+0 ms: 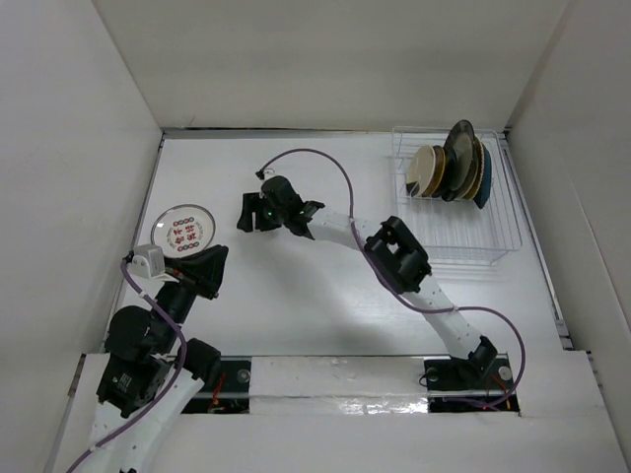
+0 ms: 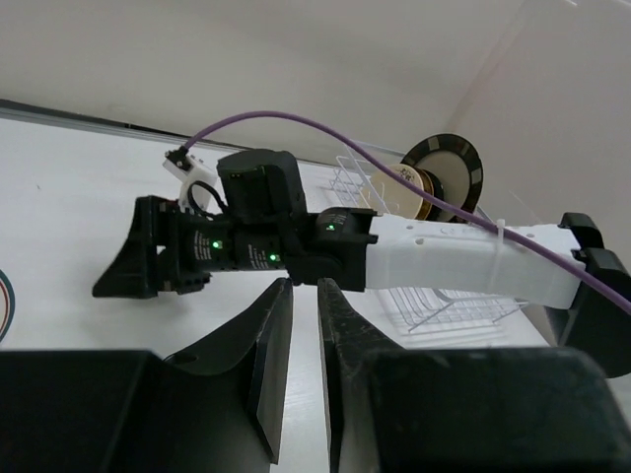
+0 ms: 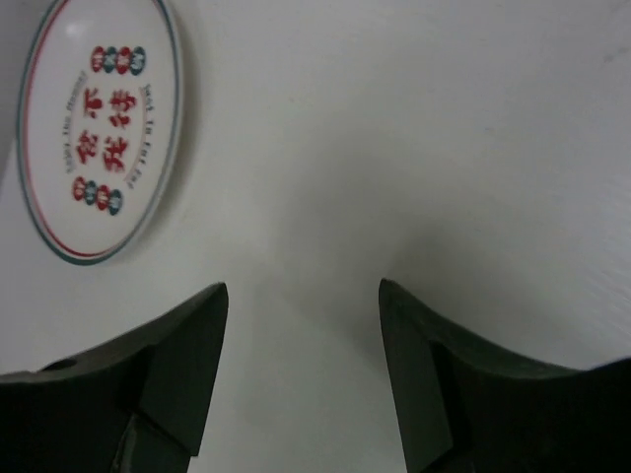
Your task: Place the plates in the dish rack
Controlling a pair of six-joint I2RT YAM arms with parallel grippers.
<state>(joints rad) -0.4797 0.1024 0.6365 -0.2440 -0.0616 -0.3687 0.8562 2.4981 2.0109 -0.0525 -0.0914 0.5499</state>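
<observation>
A white plate with red marks (image 1: pixel 187 230) lies flat at the table's left; it also shows in the right wrist view (image 3: pixel 99 128). My right gripper (image 1: pixel 246 213) reaches across to the left, open and empty (image 3: pixel 302 286), just right of that plate and above the table. My left gripper (image 1: pixel 213 260) sits just below and right of the plate, its jaws nearly together with nothing between them (image 2: pixel 305 283). The white wire dish rack (image 1: pixel 498 232) stands at the back right with several plates (image 1: pixel 454 168) upright in its far end, a black one and a teal one among them.
White walls enclose the table on three sides. The right arm (image 1: pixel 394 254) stretches diagonally across the middle, with a purple cable (image 1: pixel 335 168) looping above it. In the left wrist view the rack (image 2: pixel 434 307) shows behind that arm (image 2: pixel 444 261).
</observation>
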